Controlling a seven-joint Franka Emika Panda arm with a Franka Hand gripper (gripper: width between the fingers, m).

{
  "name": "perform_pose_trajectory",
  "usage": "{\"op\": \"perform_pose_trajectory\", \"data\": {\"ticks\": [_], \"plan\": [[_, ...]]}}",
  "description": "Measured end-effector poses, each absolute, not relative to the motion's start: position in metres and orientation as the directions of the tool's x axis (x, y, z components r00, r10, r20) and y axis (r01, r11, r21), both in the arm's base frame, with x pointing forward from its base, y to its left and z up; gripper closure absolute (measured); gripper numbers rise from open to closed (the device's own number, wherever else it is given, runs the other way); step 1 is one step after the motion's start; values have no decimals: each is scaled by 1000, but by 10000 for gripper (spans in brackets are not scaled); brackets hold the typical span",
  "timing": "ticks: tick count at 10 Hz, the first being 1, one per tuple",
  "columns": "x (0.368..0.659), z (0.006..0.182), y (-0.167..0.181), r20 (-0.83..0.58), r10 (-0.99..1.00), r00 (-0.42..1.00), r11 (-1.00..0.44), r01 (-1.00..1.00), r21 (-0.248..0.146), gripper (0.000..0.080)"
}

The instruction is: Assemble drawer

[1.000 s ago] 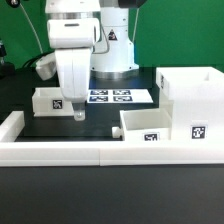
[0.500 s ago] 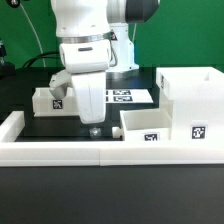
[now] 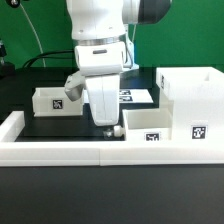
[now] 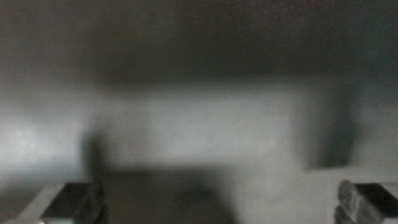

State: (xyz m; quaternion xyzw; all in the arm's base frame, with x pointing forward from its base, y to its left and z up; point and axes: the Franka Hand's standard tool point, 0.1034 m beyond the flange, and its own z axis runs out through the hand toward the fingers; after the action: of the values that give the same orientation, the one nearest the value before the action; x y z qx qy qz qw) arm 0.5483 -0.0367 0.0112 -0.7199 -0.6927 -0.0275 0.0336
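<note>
The white box housing (image 3: pixel 189 103) stands at the exterior view's right with a tag on its front. One small white tray (image 3: pixel 143 126) sits just to the left of it by the low wall. The other tray (image 3: pixel 53 100) sits at the exterior view's left. My gripper (image 3: pixel 108 127) hangs low over the black table, right beside the near tray's left end. In the wrist view my gripper (image 4: pixel 222 205) shows its fingertips (image 4: pixel 75 203) far apart with nothing between them. That view is badly blurred, showing only a pale shape.
The marker board (image 3: pixel 138 96) lies flat behind my arm. A long low white wall (image 3: pixel 60 150) edges the front of the black table, with a short return at the exterior view's left (image 3: pixel 10 125).
My arm has swept toward the exterior view's right, from beside the left tray to the left end of the near tray. The drawer parts have not moved.
</note>
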Motion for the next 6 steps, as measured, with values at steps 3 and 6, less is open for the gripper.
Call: {"op": "perform_pose_trajectory", "data": {"ticks": [3, 6], "plan": [[547, 10, -38, 86, 995, 42, -41, 999, -13, 150], [549, 10, -32, 88, 996, 16, -18, 1000, 21, 150]]}}
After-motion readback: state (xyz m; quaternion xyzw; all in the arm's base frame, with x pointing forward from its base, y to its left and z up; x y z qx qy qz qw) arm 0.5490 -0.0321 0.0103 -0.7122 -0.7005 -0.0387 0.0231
